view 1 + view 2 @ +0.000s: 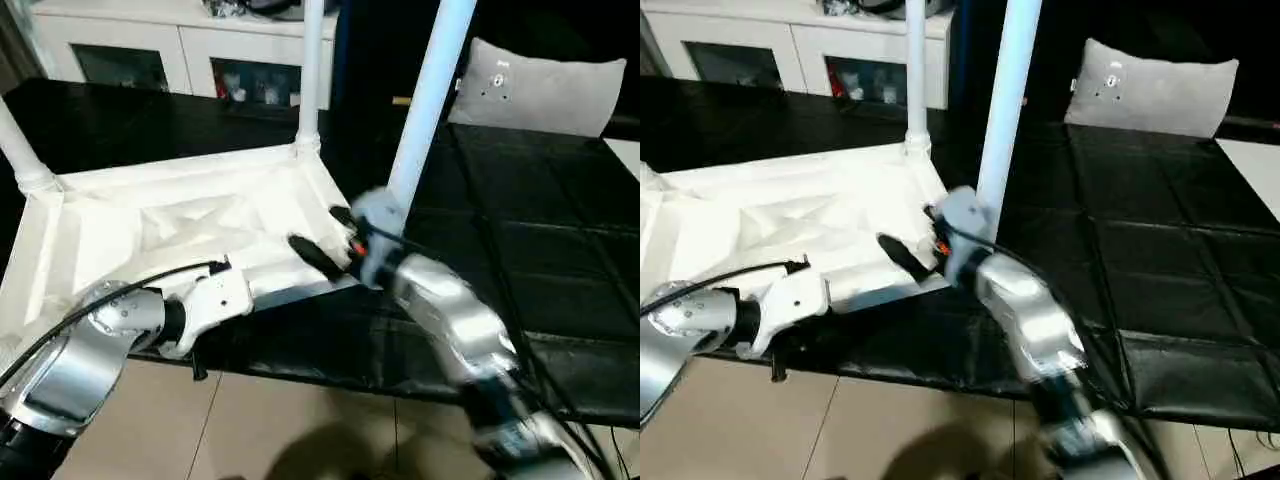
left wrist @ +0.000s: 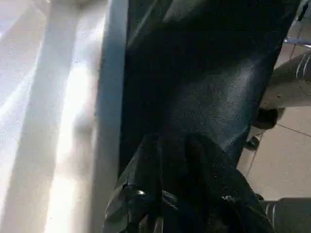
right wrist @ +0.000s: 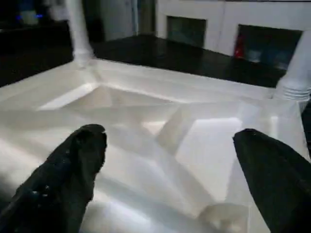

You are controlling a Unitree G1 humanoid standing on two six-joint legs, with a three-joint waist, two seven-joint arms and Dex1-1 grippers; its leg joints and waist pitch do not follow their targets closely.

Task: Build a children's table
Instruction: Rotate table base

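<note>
White upturned table top [image 1: 170,225] lies beneath the spread right gripper [image 3: 170,160]; left gripper's [image 2: 180,194] state unclear.

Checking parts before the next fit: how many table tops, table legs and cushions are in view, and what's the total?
Table top: 1
Table legs: 3, one at the far-left corner, one at the far corner, one by the right gripper
Grey cushion: 1
Total: 5
</note>
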